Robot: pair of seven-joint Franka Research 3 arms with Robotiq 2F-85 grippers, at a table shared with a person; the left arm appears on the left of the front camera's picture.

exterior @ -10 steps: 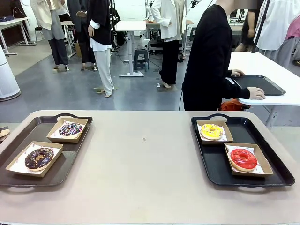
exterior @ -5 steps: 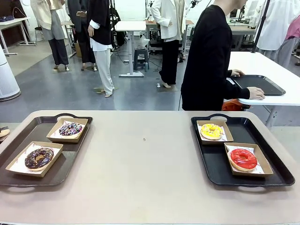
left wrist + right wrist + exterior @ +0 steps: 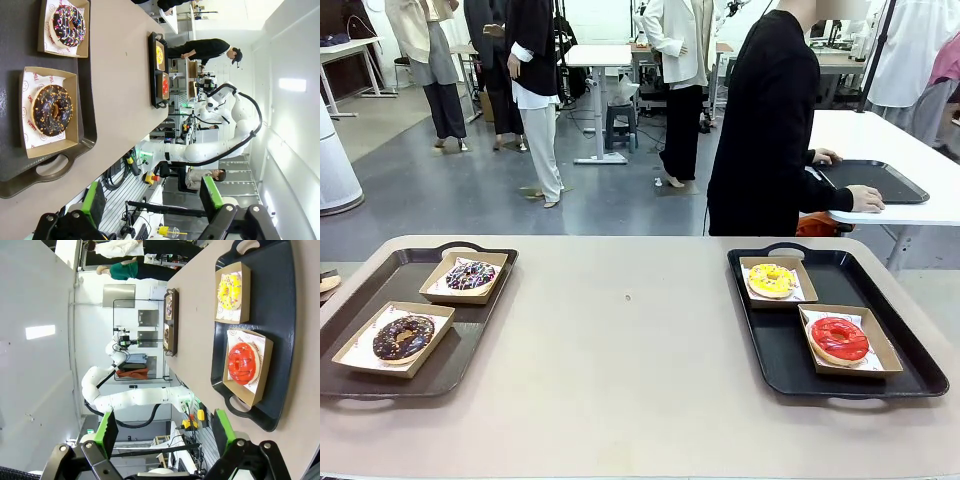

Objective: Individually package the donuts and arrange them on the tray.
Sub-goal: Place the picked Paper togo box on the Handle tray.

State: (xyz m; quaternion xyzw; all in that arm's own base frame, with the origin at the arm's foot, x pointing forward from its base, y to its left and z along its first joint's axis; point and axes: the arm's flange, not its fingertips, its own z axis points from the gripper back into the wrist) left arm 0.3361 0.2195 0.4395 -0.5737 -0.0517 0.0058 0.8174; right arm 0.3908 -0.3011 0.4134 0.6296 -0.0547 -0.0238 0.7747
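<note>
While the person (image 3: 770, 120) in black at the far side straightens a little from a slight lean over the neighbouring white table, nothing on the work table has moved across the last second: trays, boxes and donuts lie exactly as they did. That suggests the task is finished or paused, since each donut already sits alone in its own box on a tray.

Largest is the tan table (image 3: 630, 360), bare through its middle. On its left lies a dark brown tray (image 3: 450, 355) holding two open cardboard boxes: the near one carries the dark chocolate donut (image 3: 403, 337), the far one the chocolate donut with white and purple topping (image 3: 471, 275). On the right a black tray (image 3: 770, 350) holds two more boxes, the yellow-iced donut (image 3: 771, 280) farther off and the red-glazed donut (image 3: 839, 339) nearer. A small speck rests on the bare tabletop.

Behind, the room has a grey floor, white tables, and other people standing about.

Both arms hang back from the table. The left gripper (image 3: 152, 205) stands wide with nothing between its green pads, and the right gripper (image 3: 165, 432) is likewise spread and empty.
</note>
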